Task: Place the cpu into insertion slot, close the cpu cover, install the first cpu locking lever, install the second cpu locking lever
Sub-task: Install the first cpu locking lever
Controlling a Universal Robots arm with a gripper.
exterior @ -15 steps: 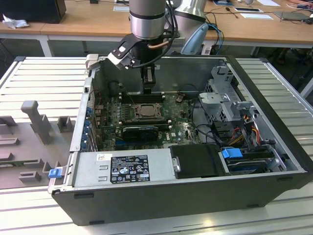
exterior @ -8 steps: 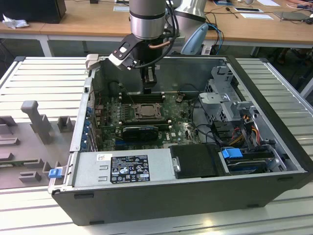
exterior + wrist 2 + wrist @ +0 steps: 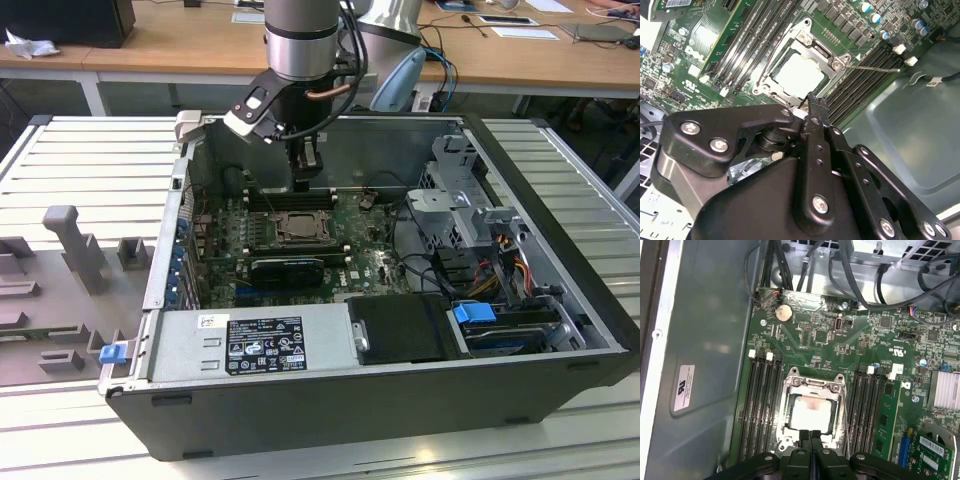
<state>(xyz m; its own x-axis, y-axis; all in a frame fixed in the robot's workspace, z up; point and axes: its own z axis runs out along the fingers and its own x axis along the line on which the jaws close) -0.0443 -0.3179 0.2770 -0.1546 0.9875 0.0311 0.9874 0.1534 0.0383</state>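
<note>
Gripper: black, two-fingered, of matt metal links with bright screw heads. Fingers pressed together, nothing between them. In the exterior view it hangs inside the open computer case, just above the socket area.

Cpu: small flat square, dull silver top with a faint pinkish sheen. It is seated in the insertion slot, whose dark frame shows as a narrow band round the chip.

Cpu cover: thin bright metal frame with a square cut-out. It appears to lie down flat over the chip, hinge edge on the side away from the fingertips.

Locking lever: thin steel wire rod. In the second wrist view it juts from one socket corner out over the memory slots. By judgement it is not latched. A second lever cannot be made out with certainty.

Governing relation: the socket lies straight ahead of the closed fingertips. In both wrist views the tips overlap the socket's near edge, close to its middle. The free rod sits off to one side of them, its long axis pointing away from the socket.

Green circuit board: glossy, densely populated, with long black ribbed slots flanking the socket on both sides.
</note>
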